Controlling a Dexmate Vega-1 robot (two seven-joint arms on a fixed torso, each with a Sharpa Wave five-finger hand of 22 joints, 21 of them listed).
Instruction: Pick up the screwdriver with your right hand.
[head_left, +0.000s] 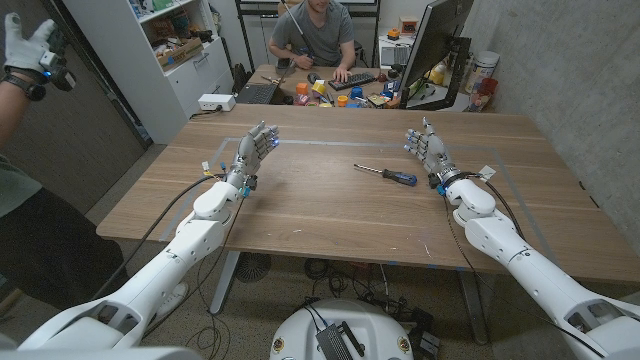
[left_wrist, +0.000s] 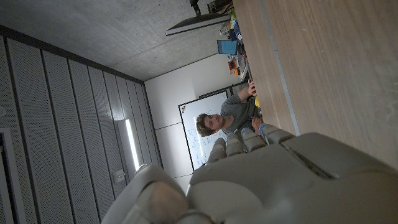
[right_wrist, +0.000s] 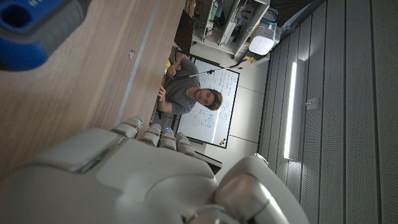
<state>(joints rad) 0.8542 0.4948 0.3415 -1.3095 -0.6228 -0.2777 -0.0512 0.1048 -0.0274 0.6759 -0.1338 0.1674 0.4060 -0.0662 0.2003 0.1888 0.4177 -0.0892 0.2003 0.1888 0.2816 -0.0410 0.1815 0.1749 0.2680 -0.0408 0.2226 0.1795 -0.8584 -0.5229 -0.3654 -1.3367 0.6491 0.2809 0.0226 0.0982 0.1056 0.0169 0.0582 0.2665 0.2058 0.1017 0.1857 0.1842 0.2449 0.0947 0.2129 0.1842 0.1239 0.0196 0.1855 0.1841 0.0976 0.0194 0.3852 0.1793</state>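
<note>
A screwdriver (head_left: 386, 174) with a blue and black handle and a thin metal shaft lies on the wooden table (head_left: 330, 215), right of the middle. In the right wrist view its handle end (right_wrist: 31, 28) shows close by. My right hand (head_left: 428, 150) hovers on edge above the table just right of the handle, fingers apart, holding nothing. My left hand (head_left: 252, 152) hovers at the left of the table, fingers apart and empty, far from the tool. The palms of the hands show in the left wrist view (left_wrist: 280, 180) and the right wrist view (right_wrist: 124, 180).
A person (head_left: 315, 35) sits behind the table at a second desk with a keyboard (head_left: 352, 80), small cluttered items and a monitor (head_left: 440, 50). Another person's gloved hand (head_left: 30, 50) shows at the far left. Blue tape lines mark the tabletop.
</note>
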